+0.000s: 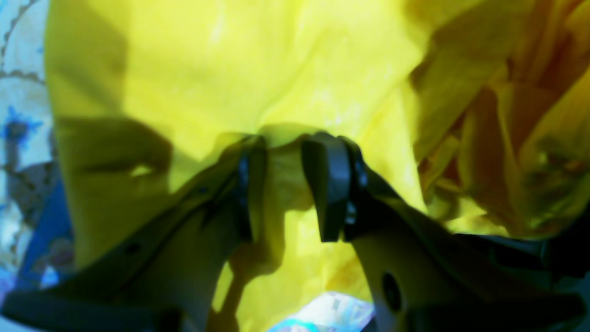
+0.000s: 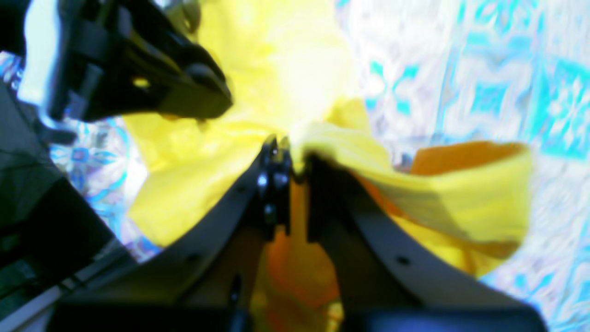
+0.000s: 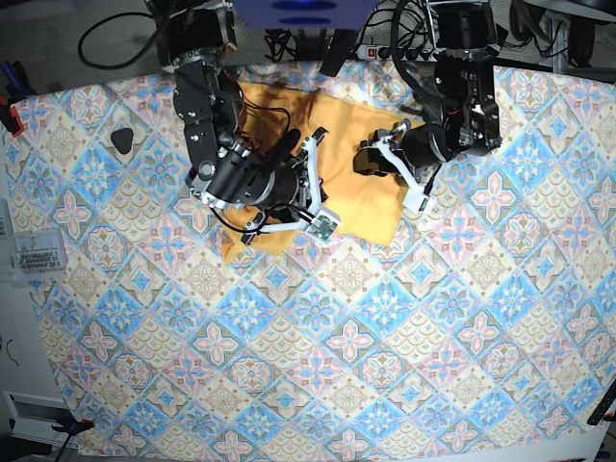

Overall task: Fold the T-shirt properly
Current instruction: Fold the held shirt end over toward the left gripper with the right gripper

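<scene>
The yellow-orange T-shirt lies crumpled at the back middle of the table, with both grippers at it. In the left wrist view, my left gripper is part open over the T-shirt, with nothing pinched between its dark fingers. In the base view the left gripper sits at the shirt's right part. My right gripper is shut on a thin ridge of the T-shirt, whose sleeve-like flap hangs to the right. In the base view the right gripper is over the shirt's left part.
A blue-and-pink tile-patterned cloth covers the table. A small black object lies at the left, and a clear box sits off the left edge. Cables and a power strip run along the back. The other gripper shows in the right wrist view.
</scene>
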`<state>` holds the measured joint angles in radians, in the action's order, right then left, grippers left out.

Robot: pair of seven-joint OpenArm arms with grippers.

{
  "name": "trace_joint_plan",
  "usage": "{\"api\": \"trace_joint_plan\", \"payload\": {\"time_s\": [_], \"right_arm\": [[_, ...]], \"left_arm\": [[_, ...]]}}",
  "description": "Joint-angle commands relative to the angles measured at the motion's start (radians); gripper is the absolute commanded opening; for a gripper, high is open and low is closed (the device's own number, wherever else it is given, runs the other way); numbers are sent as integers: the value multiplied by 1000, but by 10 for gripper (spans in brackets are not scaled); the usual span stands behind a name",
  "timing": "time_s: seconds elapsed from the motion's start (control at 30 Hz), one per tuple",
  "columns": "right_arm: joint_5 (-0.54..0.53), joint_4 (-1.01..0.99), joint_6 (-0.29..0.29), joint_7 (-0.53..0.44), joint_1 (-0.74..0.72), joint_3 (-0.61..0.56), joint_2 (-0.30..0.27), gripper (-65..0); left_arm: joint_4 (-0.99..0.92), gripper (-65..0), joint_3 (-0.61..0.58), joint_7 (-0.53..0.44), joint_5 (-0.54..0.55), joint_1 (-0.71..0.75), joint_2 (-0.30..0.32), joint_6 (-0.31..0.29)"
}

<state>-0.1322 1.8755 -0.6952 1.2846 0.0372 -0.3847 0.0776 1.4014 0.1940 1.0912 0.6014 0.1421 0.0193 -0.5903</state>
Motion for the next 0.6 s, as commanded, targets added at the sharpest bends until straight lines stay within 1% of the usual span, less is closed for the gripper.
{"api": "trace_joint_plan", "payload": {"time_s": [0.0,0.37,0.43,0.57], "right_arm": [[-16,23,-3,-21,-24,-18,9,-639],[-17,17,-3,-18,-115,-208,9,-639],[-17,14,-3,-20,-125,-233,12,-639],[-17,14,-3,-20,-132,-245,15,-639]], "left_arm": [[11,-465,2,-10,13,-9,1,-4],[9,-465,5,-10,16,-5,1,-4],[9,-465,5,-10,16,-5,1,-4],[14,-465,5,-9,25,-2,1,-7]]}}
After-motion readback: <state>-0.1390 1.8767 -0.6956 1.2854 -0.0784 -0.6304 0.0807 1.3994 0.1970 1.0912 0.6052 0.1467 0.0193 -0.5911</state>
